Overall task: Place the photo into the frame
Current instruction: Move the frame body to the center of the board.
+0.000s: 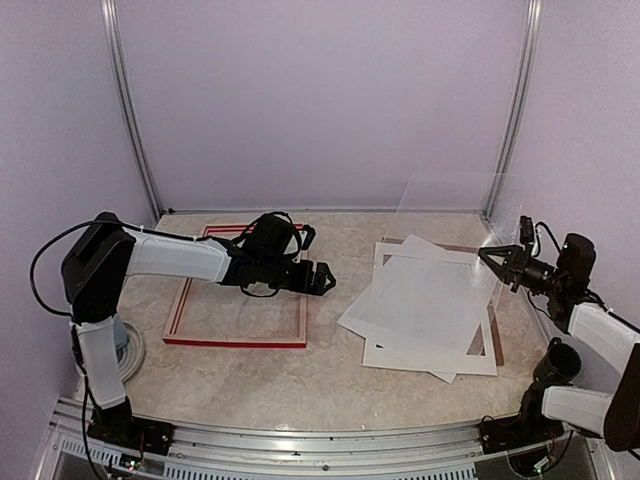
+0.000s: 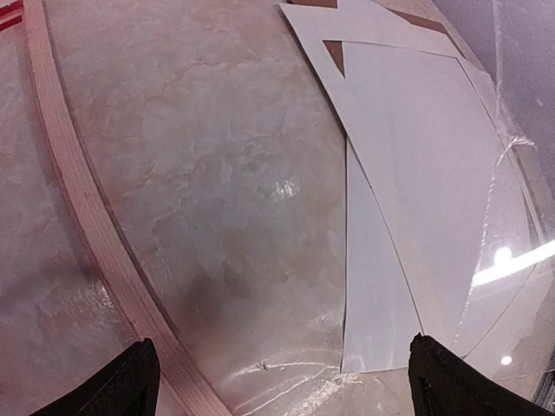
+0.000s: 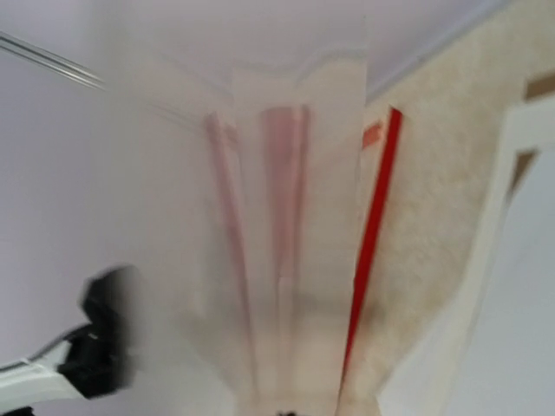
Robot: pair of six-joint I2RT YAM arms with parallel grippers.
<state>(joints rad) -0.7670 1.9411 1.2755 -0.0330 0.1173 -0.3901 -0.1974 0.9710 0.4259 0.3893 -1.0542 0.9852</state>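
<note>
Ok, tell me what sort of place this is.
Most likely an enclosed robot test cell, not a home or shop: plain lilac walls on aluminium posts, two arms bolted to a rail at the edge of a marble-patterned table, and frame parts laid out.

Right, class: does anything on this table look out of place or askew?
Yes. The clear pane is out of the red frame, held on edge by the right fingers. Beneath it, the white sheets lie fanned crookedly over the brown board, corners not lined up.
</note>
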